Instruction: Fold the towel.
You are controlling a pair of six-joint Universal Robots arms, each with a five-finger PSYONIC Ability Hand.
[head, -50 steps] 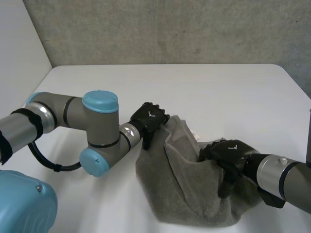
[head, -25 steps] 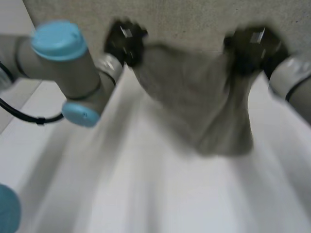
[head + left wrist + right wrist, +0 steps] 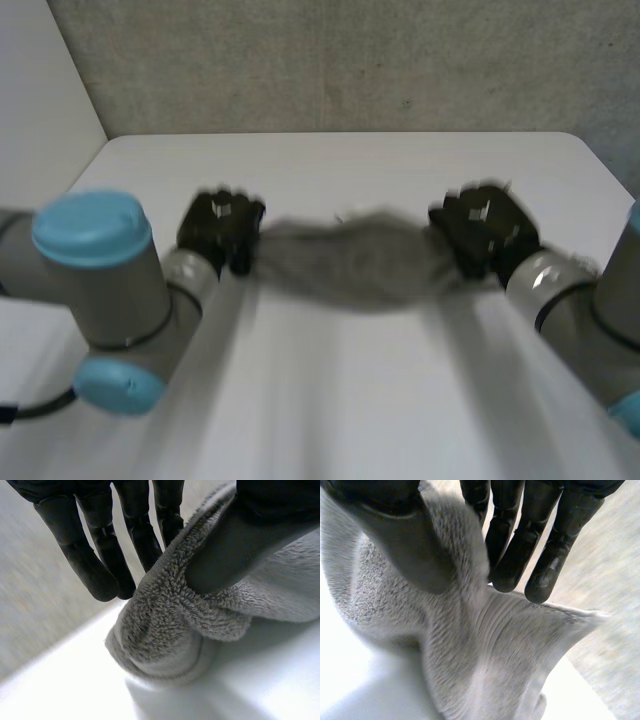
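Towel (image 3: 345, 272) in pinch of L hand (image 3: 218, 228) & R hand (image 3: 487, 228) over white table (image 3: 330, 400), concrete wall (image 3: 350, 60) behind.

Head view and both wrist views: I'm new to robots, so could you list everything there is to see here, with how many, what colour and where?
towel: one, grey, stretched between the two hands over the table
table: one, white, beneath the towel and both arms
wall: one, grey and rough, behind the far edge of the table
left arm: one, grey joints with light-blue caps, on the robot's left
right arm: one, grey, with a light-blue cap, on the robot's right
left hand: one, black, pinching one end of the towel between thumb and fingers
right hand: one, black, pinching the other end of the towel between thumb and fingers
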